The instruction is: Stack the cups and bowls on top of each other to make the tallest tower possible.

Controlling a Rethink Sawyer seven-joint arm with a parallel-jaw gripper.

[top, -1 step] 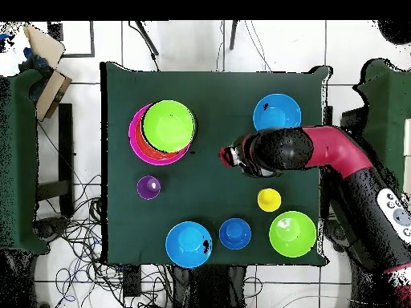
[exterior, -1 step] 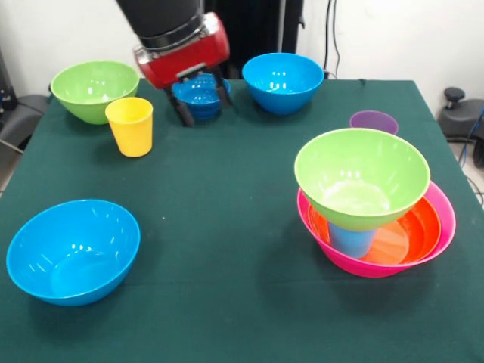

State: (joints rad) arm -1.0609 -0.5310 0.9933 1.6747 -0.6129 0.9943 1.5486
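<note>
My gripper [exterior, -1 step: 204, 111] hangs open and empty above the table's middle [top, -1 step: 227, 156]. Between its fingers in the front view shows the small dark-blue bowl [exterior, -1 step: 200, 96], which sits on the table behind it [top, -1 step: 234, 233]. The tower stands at the front view's right: a pink bowl [exterior, -1 step: 448, 219] holds an orange bowl [exterior, -1 step: 412, 227], an upright light blue cup [exterior, -1 step: 352, 240] and, on top, a lime green bowl [exterior, -1 step: 361, 178] [top, -1 step: 168, 124]. A yellow cup [exterior, -1 step: 130, 126] [top, -1 step: 269, 200] stands alone. The purple cup [exterior, -1 step: 373, 121] [top, -1 step: 148, 188] stands behind the tower.
A second lime green bowl [exterior, -1 step: 94, 91] [top, -1 step: 291, 233] and a bright blue bowl [exterior, -1 step: 282, 82] [top, -1 step: 189, 244] flank the dark-blue one. Another bright blue bowl [exterior, -1 step: 73, 249] [top, -1 step: 277, 112] sits at the front view's near left. The green cloth [exterior, -1 step: 227, 227] covers the table.
</note>
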